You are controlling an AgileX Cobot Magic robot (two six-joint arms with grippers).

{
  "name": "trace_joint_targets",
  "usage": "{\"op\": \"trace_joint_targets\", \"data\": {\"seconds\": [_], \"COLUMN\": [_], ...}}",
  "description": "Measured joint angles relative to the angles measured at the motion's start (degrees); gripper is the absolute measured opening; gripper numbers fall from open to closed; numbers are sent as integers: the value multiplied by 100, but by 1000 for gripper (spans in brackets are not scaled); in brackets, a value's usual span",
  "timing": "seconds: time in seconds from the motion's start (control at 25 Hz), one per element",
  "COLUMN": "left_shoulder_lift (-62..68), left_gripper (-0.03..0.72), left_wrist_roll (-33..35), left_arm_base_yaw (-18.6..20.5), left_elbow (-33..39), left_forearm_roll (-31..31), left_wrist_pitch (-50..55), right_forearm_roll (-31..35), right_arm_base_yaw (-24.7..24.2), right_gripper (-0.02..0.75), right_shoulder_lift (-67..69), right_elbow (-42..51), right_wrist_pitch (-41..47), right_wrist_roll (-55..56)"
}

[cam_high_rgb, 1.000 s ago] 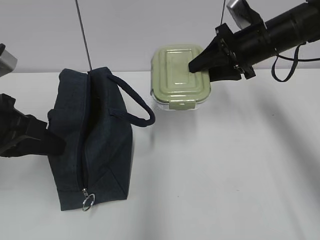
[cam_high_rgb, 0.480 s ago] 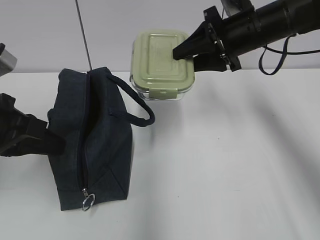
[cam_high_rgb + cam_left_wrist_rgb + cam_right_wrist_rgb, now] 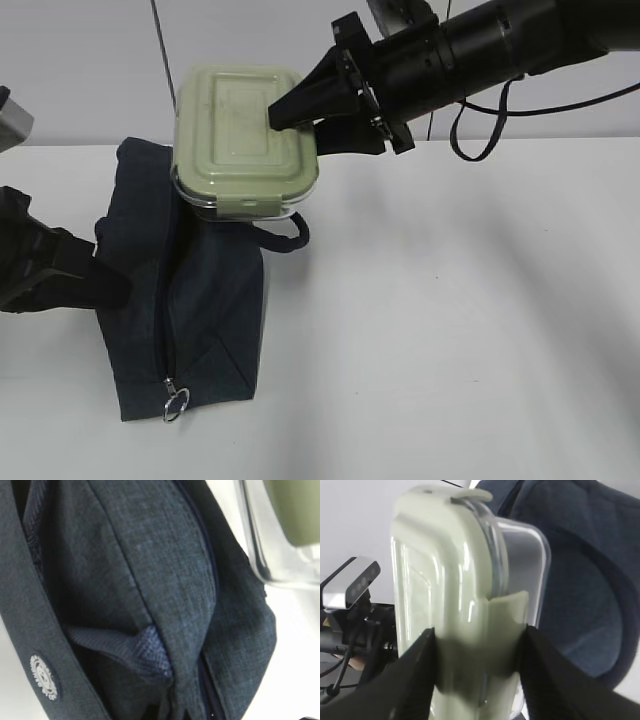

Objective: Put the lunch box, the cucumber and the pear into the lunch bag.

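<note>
Lunch box [image 3: 245, 140]: held in the air over the far end of the lunch bag [image 3: 185, 300].
Right gripper [image 3: 300, 112]: fingers clamped on the box's right end.
Left gripper [image 3: 95, 285]: at the bag's left side; finger state unclear, possibly holding fabric.
Counter [image 3: 450, 330]: white, bag resting on it.

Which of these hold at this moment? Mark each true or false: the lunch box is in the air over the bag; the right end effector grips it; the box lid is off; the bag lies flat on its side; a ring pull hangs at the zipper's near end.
1. The lunch box is held up over the lunch bag: true.
2. The right end effector grips it: true.
3. Its lid is off: false, the green lid is clipped on.
4. The bag lies flat: false, it stands upright.
5. A ring pull hangs at the zipper's near end: true.
</note>
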Motion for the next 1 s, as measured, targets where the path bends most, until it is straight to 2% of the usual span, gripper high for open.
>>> {"op": "trace_joint_targets", "data": {"seconds": [0.24, 0.44, 1.0], "left_shoulder_lift": [0, 0, 0], "left_gripper": [3, 3, 3], "left_wrist_roll": [0, 0, 0], "left_arm_base_yaw": [0, 0, 0], "left_elbow": [0, 0, 0], "left_forearm_roll": [0, 0, 0], "left_wrist_pitch": [-4, -4, -11], "right_forearm_roll": [93, 456, 535], "right_arm_base_yaw": [340, 489, 845], "right_gripper": [365, 365, 365], "right_shoulder_lift": [0, 0, 0], "right_elbow": [0, 0, 0], "right_wrist_pitch": [0, 0, -975], "right_wrist_roll": [0, -115, -415]}}
